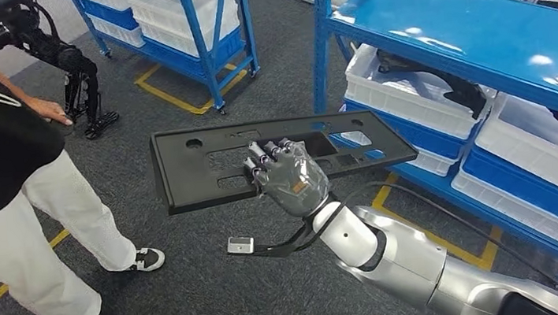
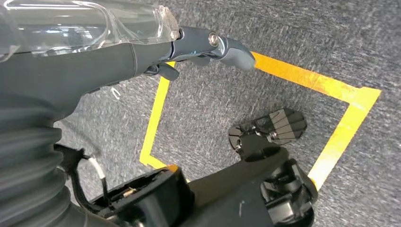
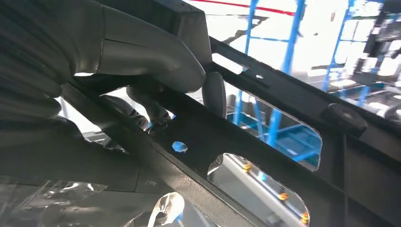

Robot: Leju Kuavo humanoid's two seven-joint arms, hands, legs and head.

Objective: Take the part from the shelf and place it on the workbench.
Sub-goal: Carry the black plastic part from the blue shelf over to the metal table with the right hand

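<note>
The right arm (image 1: pixel 398 259) reaches in from about five o'clock, and the right hand (image 1: pixel 287 176) grips a long flat black panel (image 1: pixel 205 166), held roughly level in the air above the grey carpet (image 1: pixel 220 291), with the fingers (image 1: pixel 263 153) curled over its near edge. The right wrist view confirms the clamp: the thumb (image 3: pixel 142 52) presses one face of the panel (image 3: pixel 227 137) and the darker fingers (image 3: pixel 151 113) the other, beside its cut-out slots. The left hand (image 2: pixel 142 61) hangs over yellow floor tape (image 2: pixel 331 90); its fingers are released. At nine o'clock stands a person (image 1: pixel 18 195) in white trousers. At two o'clock a blue shelf (image 1: pixel 476 36) holds white bins (image 1: pixel 404 96); a second blue rack (image 1: pixel 197 24) stands at twelve o'clock.
</note>
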